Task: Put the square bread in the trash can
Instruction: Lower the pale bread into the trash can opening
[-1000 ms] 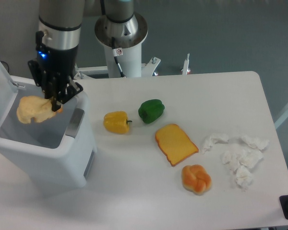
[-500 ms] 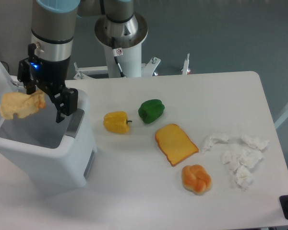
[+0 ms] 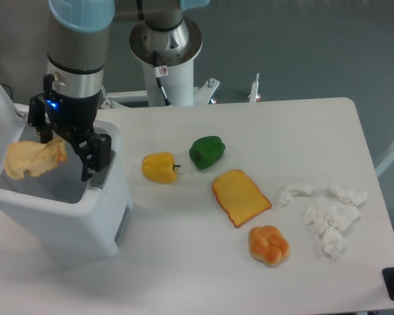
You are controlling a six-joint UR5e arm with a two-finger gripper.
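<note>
Nearest the camera on the white rectangular table (image 3: 203, 262) lies one round knotted golden bun (image 3: 268, 245), and just right of it a loose cluster of crumpled white tissue wads (image 3: 323, 213), about five, some touching each other. Just behind the bun rests the single flat square bread slice with a yellow-orange face and darker orange crust (image 3: 240, 197), lying flat on the tabletop, well apart from the bin and untouched by the arm. Farther back sit two peppers, one yellow bell pepper (image 3: 159, 167) and one green bell pepper (image 3: 206, 151), near each other but not touching. At the left edge stands the one large white plastic rectangular trash can with a grey panel at its rim (image 3: 85, 220), its hinged lid raised at the far left. Over its open mouth hangs the black two-finger gripper (image 3: 67, 146) of the single silver and blue arm, its fingers spread apart; one pale beige lumpy piece of bread (image 3: 33, 158) sits against the left finger above the opening, and whether it is pinched or merely touching cannot be told. Behind the table rises the arm's round white pedestal base (image 3: 165, 49)
</note>
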